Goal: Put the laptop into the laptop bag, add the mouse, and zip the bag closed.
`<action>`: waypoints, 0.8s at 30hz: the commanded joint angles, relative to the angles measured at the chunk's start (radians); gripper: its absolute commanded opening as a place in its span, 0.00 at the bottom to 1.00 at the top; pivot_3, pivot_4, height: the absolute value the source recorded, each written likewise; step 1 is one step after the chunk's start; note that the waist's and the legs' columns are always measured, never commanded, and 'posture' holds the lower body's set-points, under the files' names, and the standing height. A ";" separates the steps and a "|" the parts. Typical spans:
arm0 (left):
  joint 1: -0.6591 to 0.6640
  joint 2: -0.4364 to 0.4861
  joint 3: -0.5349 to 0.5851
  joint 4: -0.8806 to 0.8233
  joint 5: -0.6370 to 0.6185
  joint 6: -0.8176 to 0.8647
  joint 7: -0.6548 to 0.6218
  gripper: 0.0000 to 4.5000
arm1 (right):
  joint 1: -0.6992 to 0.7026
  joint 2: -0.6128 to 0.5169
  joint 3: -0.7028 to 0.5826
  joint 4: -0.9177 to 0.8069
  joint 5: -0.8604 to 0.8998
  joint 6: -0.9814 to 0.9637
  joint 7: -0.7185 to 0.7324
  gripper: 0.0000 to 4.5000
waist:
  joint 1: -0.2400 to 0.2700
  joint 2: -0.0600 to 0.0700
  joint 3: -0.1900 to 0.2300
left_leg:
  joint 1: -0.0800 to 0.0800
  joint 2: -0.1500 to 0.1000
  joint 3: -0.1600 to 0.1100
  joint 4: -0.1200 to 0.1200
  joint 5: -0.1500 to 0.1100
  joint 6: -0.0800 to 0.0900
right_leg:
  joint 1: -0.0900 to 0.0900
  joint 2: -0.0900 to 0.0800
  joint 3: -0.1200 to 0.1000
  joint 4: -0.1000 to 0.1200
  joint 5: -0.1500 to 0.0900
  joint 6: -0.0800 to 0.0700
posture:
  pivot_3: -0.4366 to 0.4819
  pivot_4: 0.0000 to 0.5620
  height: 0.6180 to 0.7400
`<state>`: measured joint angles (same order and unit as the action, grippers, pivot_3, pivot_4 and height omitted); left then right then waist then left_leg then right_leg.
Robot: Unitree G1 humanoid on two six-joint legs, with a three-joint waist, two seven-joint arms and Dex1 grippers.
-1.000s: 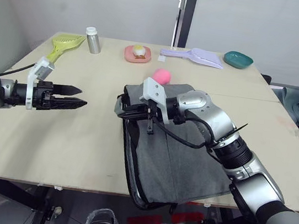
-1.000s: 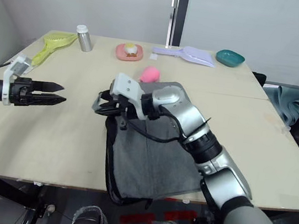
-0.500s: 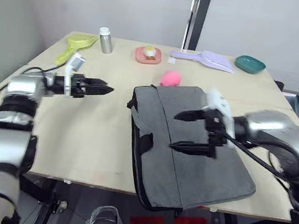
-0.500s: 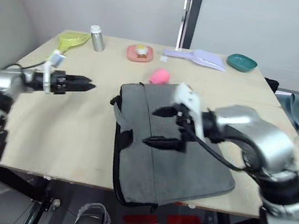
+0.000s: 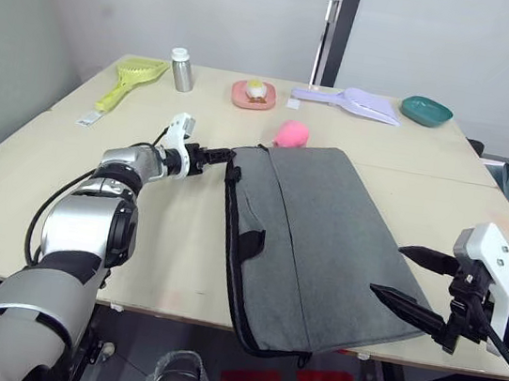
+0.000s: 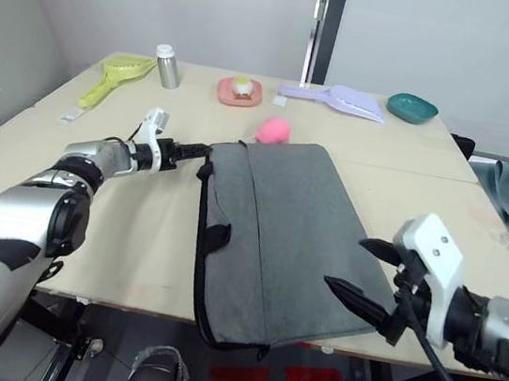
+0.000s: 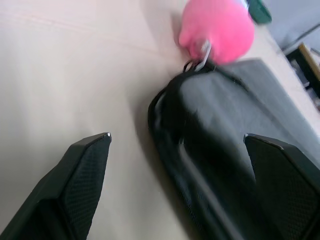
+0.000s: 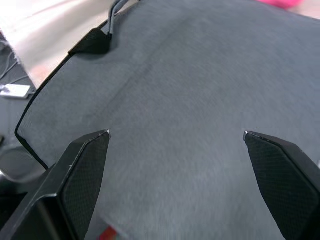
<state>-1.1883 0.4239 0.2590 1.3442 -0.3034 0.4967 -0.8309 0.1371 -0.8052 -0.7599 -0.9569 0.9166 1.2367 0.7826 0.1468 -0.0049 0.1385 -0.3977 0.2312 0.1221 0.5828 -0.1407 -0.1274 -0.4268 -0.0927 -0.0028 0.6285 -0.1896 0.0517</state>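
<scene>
Grey fabric fills the middle of the table [image 5: 131, 258]: the laptop bag [image 5: 324, 238] lies flat, its near edge hanging slightly over the table's near edge, with one black strap handle [image 5: 249, 242] on its left side. We see our left gripper [image 5: 216, 157] reaching to the bag's far left corner, its black fingers spread wide in the left wrist view, one on the bare wood, the other over the bag's dark edge. Our right gripper [image 5: 412, 281] hovers at the bag's near right corner, fingers spread well apart and holding nothing. A pink plush toy [image 5: 291, 134] sits just beyond the bag's far edge. Farther back stand a silver bottle [image 5: 182, 70], a yellow scoop [image 5: 128, 78], a pink dish [image 5: 254, 94], a lilac scoop [image 5: 352, 100] and a teal bowl [image 5: 426, 109].
</scene>
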 commanded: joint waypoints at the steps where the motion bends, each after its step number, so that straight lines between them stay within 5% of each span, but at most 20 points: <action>1: -0.056 -0.035 0.090 0.003 -0.046 -0.006 0.060 1.00 | 0.041 0.007 -0.053 -0.048 0.054 -0.035 -0.051 0.99 | 0.002 0.000 0.000 | 0.000 0.000 0.000 0.000 0.000 0.000 | 0.001 0.000 0.000 0.000 0.000 0.000 | 0.48 0.27 1.00; 6: -0.032 -0.075 0.096 0.006 -0.001 -0.009 0.107 1.00 | 0.119 0.003 -0.088 -0.076 0.143 -0.073 -0.123 0.99 | 0.001 0.000 0.000 | 0.001 0.000 0.000 -0.001 0.000 0.000 | 0.003 -0.001 0.000 -0.004 0.000 0.001 | 0.48 0.27 1.00; 19: -0.021 -0.120 0.167 0.007 -0.004 -0.001 0.197 0.02 | 0.345 -0.054 -0.219 -0.081 0.334 -0.214 -0.253 1.00 | 0.006 0.000 0.001 | -0.002 -0.001 -0.001 -0.005 -0.001 0.001 | 0.005 -0.002 -0.003 -0.014 0.001 0.003 | 0.48 0.27 1.00; 24: -0.034 -0.107 0.183 0.001 -0.003 -0.013 0.210 0.00 | 0.443 -0.060 -0.222 -0.090 0.343 -0.256 -0.255 1.00 | 0.006 0.001 0.001 | -0.002 -0.001 -0.001 -0.006 -0.001 0.001 | 0.005 -0.002 -0.003 -0.015 0.000 0.005 | 0.48 0.27 1.00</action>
<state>-1.1939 0.3017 0.4237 1.3610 -0.3016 0.4993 -0.6283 0.5640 -0.8532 -0.9455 -1.0306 1.2491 1.0095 0.5293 0.1525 -0.0044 0.1395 -0.3994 0.2299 0.1206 0.5768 -0.1413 -0.1262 -0.4216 -0.0943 -0.0063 0.6136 -0.1892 0.0568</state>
